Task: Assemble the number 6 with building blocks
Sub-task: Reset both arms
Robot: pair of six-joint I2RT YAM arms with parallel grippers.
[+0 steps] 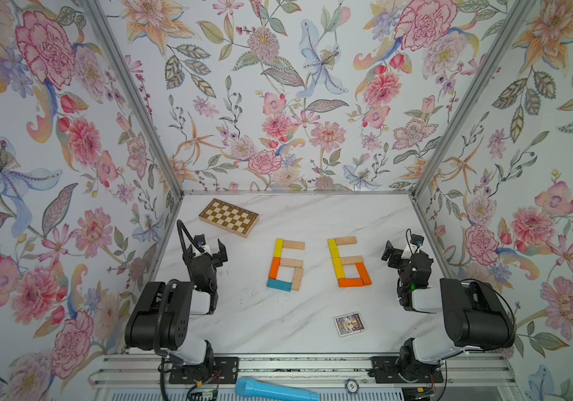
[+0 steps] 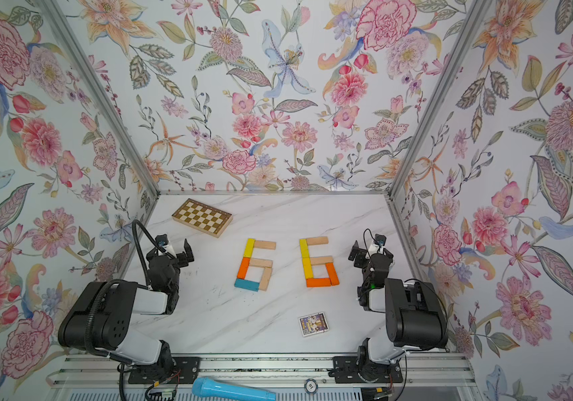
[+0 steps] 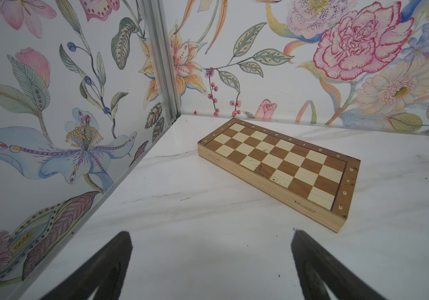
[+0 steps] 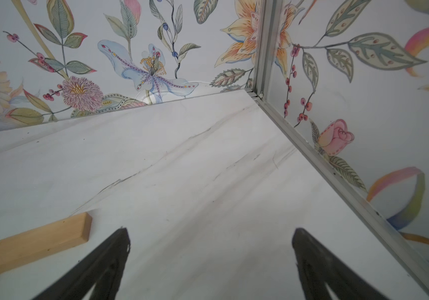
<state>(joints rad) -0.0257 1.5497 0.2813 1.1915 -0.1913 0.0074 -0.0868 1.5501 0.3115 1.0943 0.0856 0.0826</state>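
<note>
Left fingers (image 3: 109, 265), right fingers (image 4: 104, 265) gape, flanking 2 multicoloured plank 6s (image 1: 274, 268) (image 1: 338, 267).

A chequered board (image 3: 278, 166) lies flat on the white marbled worktop (image 3: 182, 213) — a shallow wooden box, brown and cream squares on top, small white letters and digits along its dark border. It sits skewed to the walls, one corner near the back wall (image 3: 312, 65) but apart from it. That wall and the side wall (image 3: 52, 104) carry floral paper and meet at a metal post (image 3: 160, 59). At the picture's lower edge the tool (image 3: 211, 233) shows as two dark fingers (image 3: 109, 265), spread wide with only bare worktop between them — the board is well clear of both tips.
</note>
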